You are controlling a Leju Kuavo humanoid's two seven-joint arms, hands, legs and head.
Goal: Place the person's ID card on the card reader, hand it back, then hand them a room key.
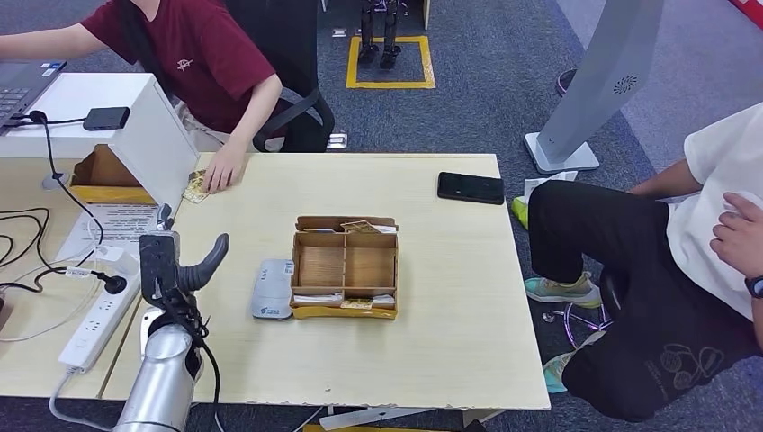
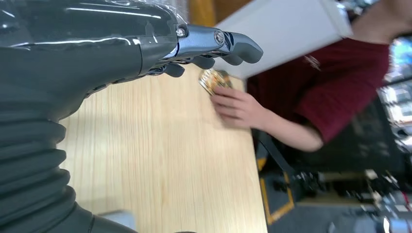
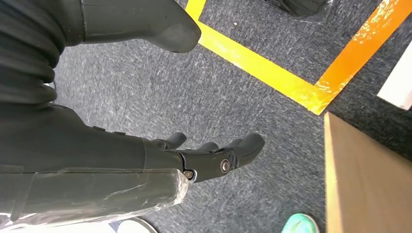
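Note:
My left hand is raised over the table's left part with its thumb out and fingers apart, holding nothing. Ahead of it, a person in a dark red shirt presses a hand on a patterned card lying on the table near the white box; the card also appears in the left wrist view beyond my fingers. The grey card reader lies flat to the right of my hand. Beside it stands a wooden compartment box with cards in its slots. My right hand hangs over the carpet, fingers apart and empty.
A black phone lies at the table's far right. A white box, cables and a power strip sit to the left. A second person in a white shirt sits at the right edge. Yellow tape marks the carpet.

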